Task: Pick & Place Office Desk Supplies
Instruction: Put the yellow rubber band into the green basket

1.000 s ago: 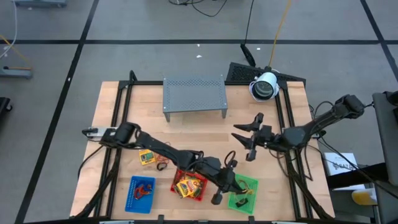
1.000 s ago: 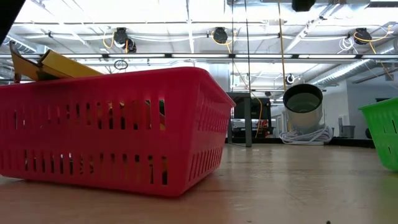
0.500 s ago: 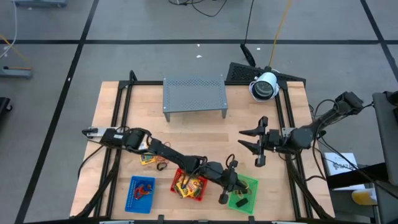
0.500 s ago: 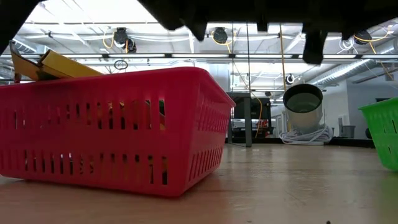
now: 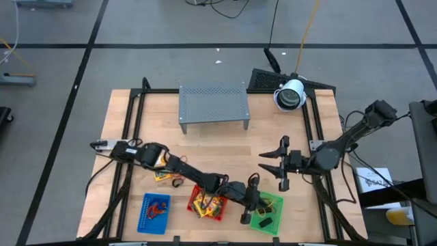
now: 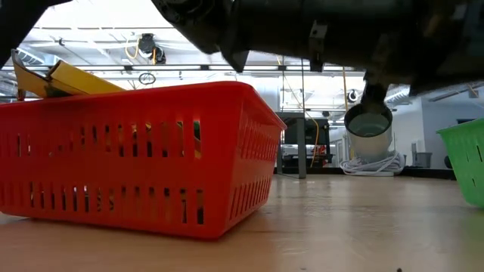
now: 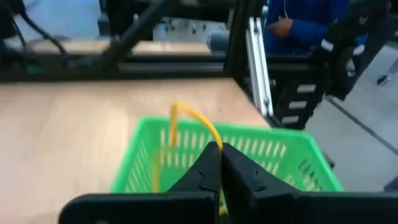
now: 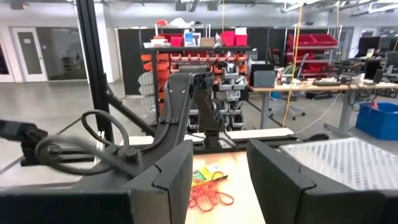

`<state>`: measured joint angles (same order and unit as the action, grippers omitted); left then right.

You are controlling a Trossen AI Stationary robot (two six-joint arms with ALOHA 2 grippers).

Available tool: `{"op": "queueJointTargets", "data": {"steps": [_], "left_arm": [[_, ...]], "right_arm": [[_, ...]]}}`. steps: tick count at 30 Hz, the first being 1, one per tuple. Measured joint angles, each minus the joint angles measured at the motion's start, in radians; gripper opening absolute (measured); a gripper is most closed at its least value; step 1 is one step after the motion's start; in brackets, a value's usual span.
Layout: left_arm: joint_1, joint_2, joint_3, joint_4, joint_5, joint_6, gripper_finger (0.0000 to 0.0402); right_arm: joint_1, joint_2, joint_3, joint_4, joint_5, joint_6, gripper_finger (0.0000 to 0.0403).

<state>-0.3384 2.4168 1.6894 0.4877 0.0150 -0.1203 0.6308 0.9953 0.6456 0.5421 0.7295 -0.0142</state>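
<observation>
Left gripper (image 5: 244, 203) pinched onto thin yellow rubber-band loop (image 7: 189, 121) over green mesh tray (image 5: 271, 202) at pale wooden worktop's (image 5: 218, 147) front edge; right gripper (image 5: 276, 166) partly open, shifted slightly since before (open workshop behind, strip-lit).

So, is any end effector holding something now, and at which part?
The left end effector is shut on a yellow rubber band, pinching its lower part so the loop stands up, above the green tray. The right end effector is open and empty.
</observation>
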Motion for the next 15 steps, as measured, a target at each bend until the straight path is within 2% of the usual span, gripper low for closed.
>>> {"op": "queueJointTargets", "data": {"steps": [9, 15], "left_arm": [[-0.004, 0.012, -0.001, -0.001, 0.01, -0.033, 0.0057], [-0.01, 0.013, -0.001, -0.005, 0.01, -0.037, 0.0119]], "right_arm": [[0.008, 0.057, 0.0, 0.006, 0.0, 0.059, 0.0141], [0.04, 0.062, 0.0, 0.007, -0.001, 0.059, 0.0141]]}}
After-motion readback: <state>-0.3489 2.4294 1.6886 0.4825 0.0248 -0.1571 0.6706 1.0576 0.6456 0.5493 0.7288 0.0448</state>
